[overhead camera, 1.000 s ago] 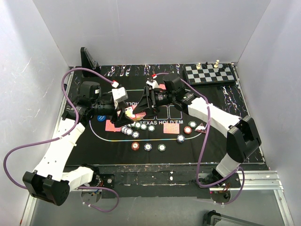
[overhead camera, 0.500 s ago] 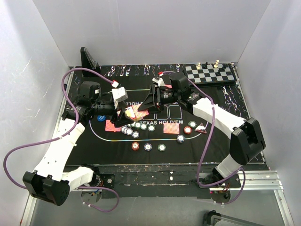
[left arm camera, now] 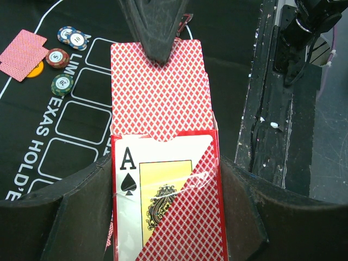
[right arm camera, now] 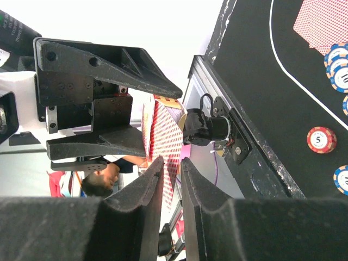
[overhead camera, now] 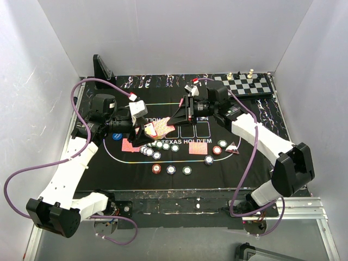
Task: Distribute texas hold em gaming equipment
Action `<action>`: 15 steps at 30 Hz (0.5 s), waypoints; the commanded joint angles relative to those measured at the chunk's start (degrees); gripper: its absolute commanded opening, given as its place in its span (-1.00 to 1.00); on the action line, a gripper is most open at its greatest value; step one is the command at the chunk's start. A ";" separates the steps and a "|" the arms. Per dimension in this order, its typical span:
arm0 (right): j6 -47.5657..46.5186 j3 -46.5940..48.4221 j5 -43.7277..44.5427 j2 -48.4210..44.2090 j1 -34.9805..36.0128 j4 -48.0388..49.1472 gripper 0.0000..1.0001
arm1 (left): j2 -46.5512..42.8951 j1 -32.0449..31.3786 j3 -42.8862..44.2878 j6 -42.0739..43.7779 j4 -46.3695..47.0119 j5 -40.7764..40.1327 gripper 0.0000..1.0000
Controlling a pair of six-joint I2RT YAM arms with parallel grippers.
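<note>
My left gripper (overhead camera: 143,131) is shut on a red card box (left arm camera: 166,196) printed with an ace of spades. A red-patterned-back playing card (left arm camera: 157,95) sticks half out of the box's open end. My right gripper (overhead camera: 176,120) is shut on the far edge of that card; its fingers (left arm camera: 155,32) pinch it from above. The card also shows in the right wrist view (right arm camera: 166,138), between the right gripper's (right arm camera: 171,168) pads. Poker chips (overhead camera: 159,145) lie in a row on the black mat, with more nearer the front (overhead camera: 171,169) and to the right (overhead camera: 217,150).
Face-down cards (overhead camera: 129,145) lie on the mat (overhead camera: 250,163) beside a blue disc (overhead camera: 116,136). Another card with a dark marker (overhead camera: 232,147) lies to the right. A chessboard (overhead camera: 242,84) sits at the back right, and a black stand (overhead camera: 102,68) at the back left.
My right gripper has moved back and to the right, drawing the card further out of the box. My left gripper has stayed in place.
</note>
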 commanded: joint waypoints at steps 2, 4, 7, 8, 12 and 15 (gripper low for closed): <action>-1.25 -0.97 -1.65 -3.20 -1.87 -1.05 -0.51 | -1.81 0.23 2.24 -0.25 1.74 1.87 -1.00; -1.34 -0.97 -1.91 -3.29 -2.13 -1.23 -0.54 | -1.89 0.23 2.24 -0.25 1.74 1.87 -1.00; -1.43 -0.97 -2.62 -3.29 -2.22 -0.79 -0.15 | -1.72 0.23 2.32 -0.25 1.74 1.87 -1.00; -1.26 -0.80 -2.71 -3.20 -2.13 -0.53 0.11 | -1.89 0.14 2.50 -0.34 1.74 1.96 -1.00; -1.69 0.34 -2.01 -3.38 -1.17 -1.05 0.62 | -1.89 0.14 2.41 -0.25 1.74 1.70 -1.00; -2.48 2.01 -1.13 -2.15 0.41 -2.01 0.67 | -1.72 0.14 2.59 -0.25 1.74 1.79 -1.00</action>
